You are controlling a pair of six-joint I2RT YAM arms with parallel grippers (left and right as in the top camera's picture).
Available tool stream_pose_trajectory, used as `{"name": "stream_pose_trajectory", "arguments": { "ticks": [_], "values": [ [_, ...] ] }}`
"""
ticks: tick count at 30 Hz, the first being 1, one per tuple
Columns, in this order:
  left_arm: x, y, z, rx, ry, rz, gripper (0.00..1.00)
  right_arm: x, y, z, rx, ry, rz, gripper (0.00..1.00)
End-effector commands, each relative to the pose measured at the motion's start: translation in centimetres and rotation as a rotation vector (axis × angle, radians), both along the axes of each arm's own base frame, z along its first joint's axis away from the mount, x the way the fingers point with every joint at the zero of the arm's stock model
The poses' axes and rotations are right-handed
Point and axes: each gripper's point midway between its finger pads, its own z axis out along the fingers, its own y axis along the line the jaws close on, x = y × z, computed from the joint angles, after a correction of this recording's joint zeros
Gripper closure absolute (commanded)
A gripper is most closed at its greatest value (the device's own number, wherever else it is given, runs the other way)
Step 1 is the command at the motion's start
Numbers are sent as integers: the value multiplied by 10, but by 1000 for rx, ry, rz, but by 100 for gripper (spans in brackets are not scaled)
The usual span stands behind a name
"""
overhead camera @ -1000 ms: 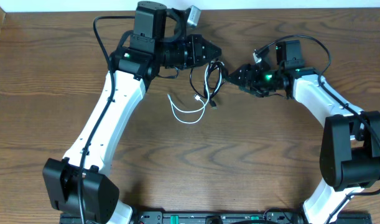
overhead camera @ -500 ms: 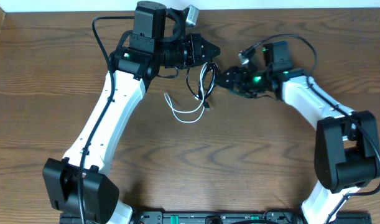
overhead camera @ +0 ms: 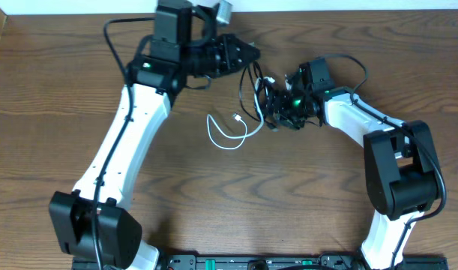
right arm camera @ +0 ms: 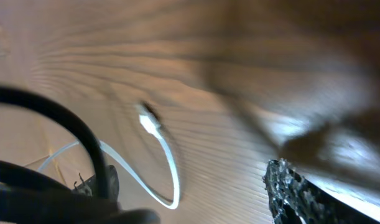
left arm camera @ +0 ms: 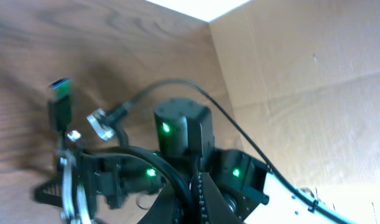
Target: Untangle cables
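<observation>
1. Markings. Any print on the arms or plugs is too small or blurred to read. Green lights glow on both wrists.

2. Left gripper [overhead camera: 252, 55]. The fingers are pressed together on the upper end of the black cable [overhead camera: 240, 96]. The cord hangs from the fingertips in a narrow loop down to the table [overhead camera: 56, 90].

3. Right gripper [overhead camera: 270, 112]. The fingers are spread. The wrist view shows one ribbed pad [right arm camera: 295, 193] at lower right, well apart from the dark mass at lower left. The black cable [right arm camera: 84, 137] crosses just beside that dark mass. Whether it touches a finger cannot be told.

4. White cable [overhead camera: 212, 136]. It lies on the table as an open loop, below the left fingertips and out in front of the right fingertips. Neither gripper holds it. Its white plug [overhead camera: 236, 117] rests inside the loop. One strand runs up toward the foot of the black loop, near the right fingertips. Whether the two cords are crossed there cannot be told.

5. View differences.
- The overhead view shows both cords, partly hidden by the right gripper.
- The right wrist view alone shows the white plug [right arm camera: 149, 123] close up, with the white cable [right arm camera: 171, 168] curving between the spread fingers.
- The left wrist view alone shows a dark plug [left arm camera: 59, 102] with a blue-green tip, upright beyond the fingers. Which cord it belongs to cannot be told.

6. Containers. A cardboard panel [left arm camera: 301, 81] stands past the table edge. Its inside is hidden.
</observation>
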Motion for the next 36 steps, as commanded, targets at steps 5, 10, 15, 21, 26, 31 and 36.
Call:
{"name": "stream_pose_trajectory", "arguments": {
  "ticks": [5, 10, 15, 21, 26, 31, 36],
  "values": [
    [2, 66, 85, -36, -214, 159, 93, 1, -33, -25, -130, 53, -73, 30],
    [-1, 98, 108, -40, -278, 236, 93, -5, -47, -32, -187, 80, -80, 30],
    [-2, 124, 122, -36, -314, 298, 92, -10, -59, -37, -232, 108, -89, 30],
    [-4, 138, 125, -39, -306, 332, 93, -16, -75, -41, -280, 125, -74, 31],
    [-11, 114, 91, 51, -254, 252, 93, -12, -69, -21, -240, 52, -19, 26],
    [-17, 80, 29, 237, -151, 170, 93, 2, -86, 32, -220, -67, -71, 26],
    [-22, 40, -20, 362, -104, 53, 90, 8, -121, 67, -214, -118, -163, 25]
  ]
}}
